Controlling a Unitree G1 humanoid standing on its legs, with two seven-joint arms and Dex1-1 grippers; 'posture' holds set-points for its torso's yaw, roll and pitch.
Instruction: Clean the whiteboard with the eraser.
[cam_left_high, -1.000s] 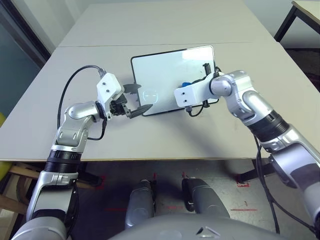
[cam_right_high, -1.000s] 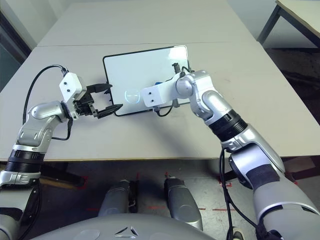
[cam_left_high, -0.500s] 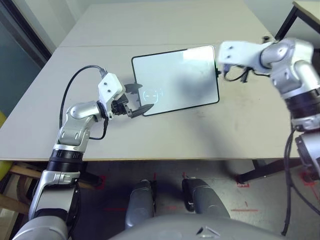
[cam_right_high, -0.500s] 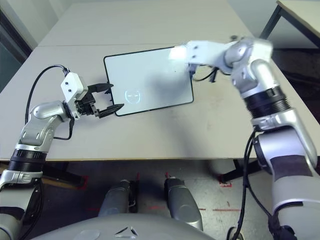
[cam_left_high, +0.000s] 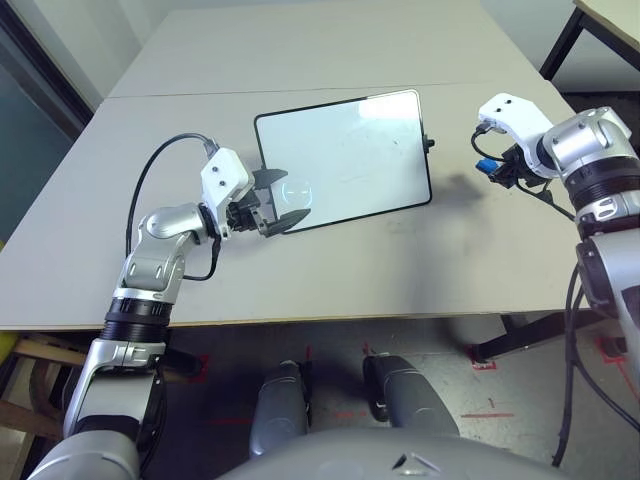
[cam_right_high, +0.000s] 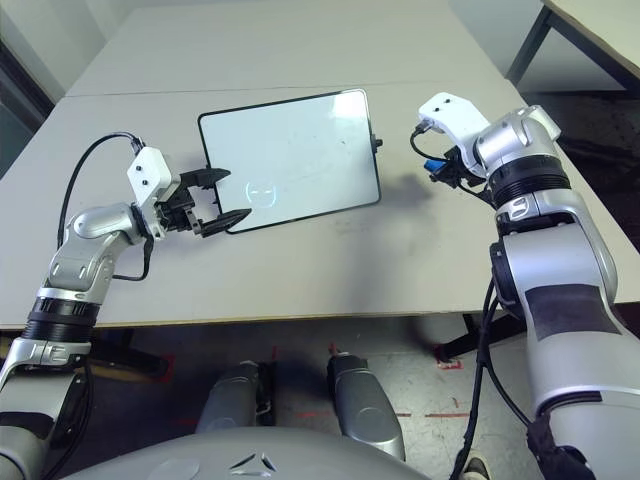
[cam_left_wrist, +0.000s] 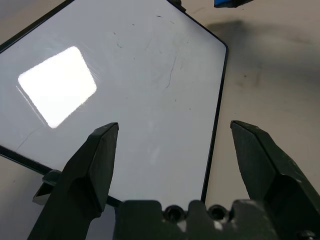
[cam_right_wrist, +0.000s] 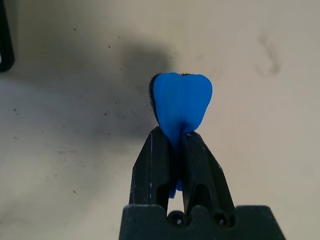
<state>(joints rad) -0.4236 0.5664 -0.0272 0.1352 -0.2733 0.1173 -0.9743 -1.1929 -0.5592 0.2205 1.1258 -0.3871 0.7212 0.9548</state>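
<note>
You see a pale grey table (cam_left_high: 330, 270) across the middle of the frame, a seam running across its upper part. The whiteboard (cam_left_high: 345, 160) rests on it just above centre, with faint pen strokes.

A pale grey bench (cam_left_high: 330, 270) with a seam (cam_left_high: 180, 93) running left to right across its far part. Another bench's (cam_left_high: 610, 15) corner and dark leg (cam_left_high: 560, 45) stand far right. Red tape marks (cam_left_high: 490, 365) dot the floor (cam_left_high: 440, 350) below.
</note>
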